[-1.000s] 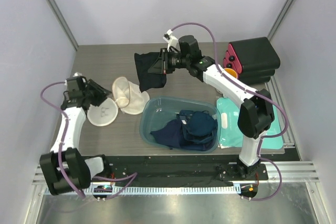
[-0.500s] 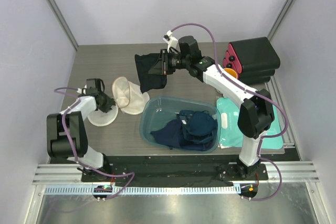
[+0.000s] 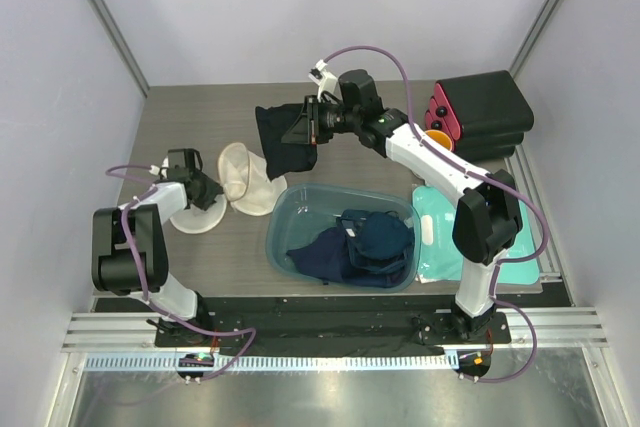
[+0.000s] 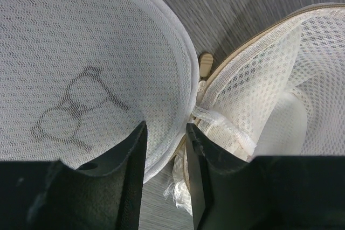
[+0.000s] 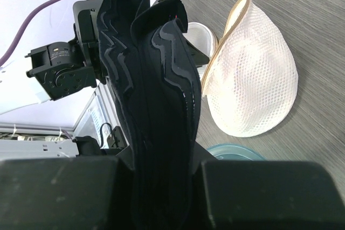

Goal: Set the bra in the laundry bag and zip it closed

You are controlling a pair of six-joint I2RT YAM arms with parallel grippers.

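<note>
The laundry bag (image 3: 250, 182) lies open on the table as two cream mesh discs. Its left disc (image 4: 81, 36) bears a dark emblem (image 4: 75, 106). My left gripper (image 3: 207, 194) sits low over this disc, and in the left wrist view the gripper (image 4: 164, 127) has its jaws a little apart astride the disc's rim, with bare table showing in the gap. A tan zipper pull (image 4: 205, 64) lies just beyond. My right gripper (image 3: 300, 129) hovers behind the bag, shut on the black bra (image 3: 283, 139), which hangs from it. The bra (image 5: 151, 79) hides the right fingertips.
A blue-green tub (image 3: 290, 209) holding navy clothes (image 3: 360, 242) stands right of the bag. A flat teal pouch (image 3: 440, 227) lies at the right. A black box (image 3: 485, 112) with an orange item (image 3: 442, 137) stands at the back right. Walls close in both sides.
My left arm has lowered its gripper to the emblem disc's rim. The right arm and the bra have barely moved.
</note>
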